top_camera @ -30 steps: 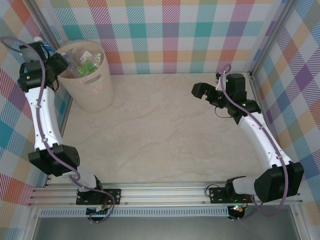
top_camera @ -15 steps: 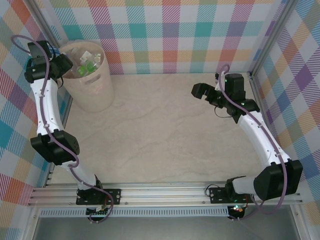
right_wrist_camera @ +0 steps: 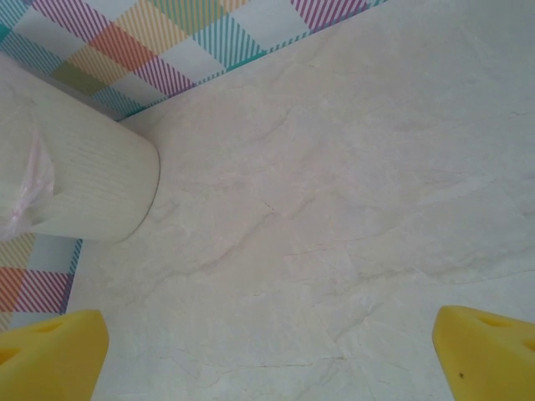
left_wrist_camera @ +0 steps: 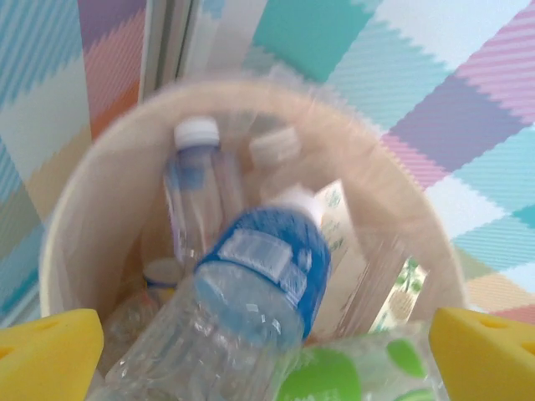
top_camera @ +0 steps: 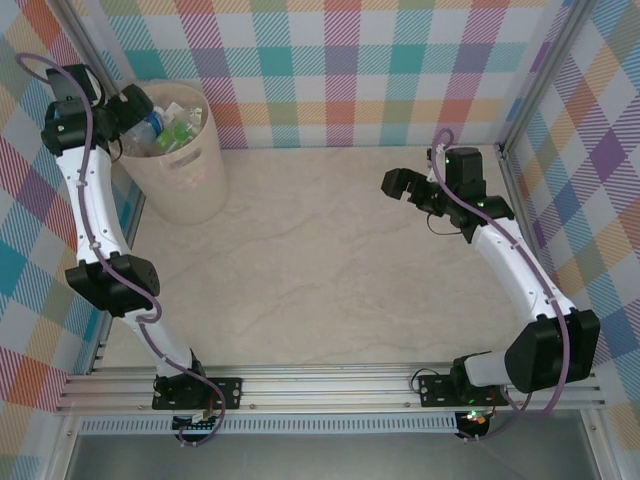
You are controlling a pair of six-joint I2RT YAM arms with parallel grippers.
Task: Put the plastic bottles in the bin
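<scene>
Pale marble-patterned tabletop [top_camera: 320, 270] — enclosed by plaid cloth walls [top_camera: 340, 60] in pastel colours, evenly lit.

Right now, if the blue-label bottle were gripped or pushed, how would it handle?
The blue-label bottle looks clear and empty, so it is probably light. Its clear wall looks thin and crinkled, so it would likely buckle under a squeeze. It lies tilted on other bottles in the bin, so a push would probably shift it.

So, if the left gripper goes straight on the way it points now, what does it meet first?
Probably the blue-labelled bottle, lying uppermost in the bin; how far below the jaws it lies is unclear.
</scene>
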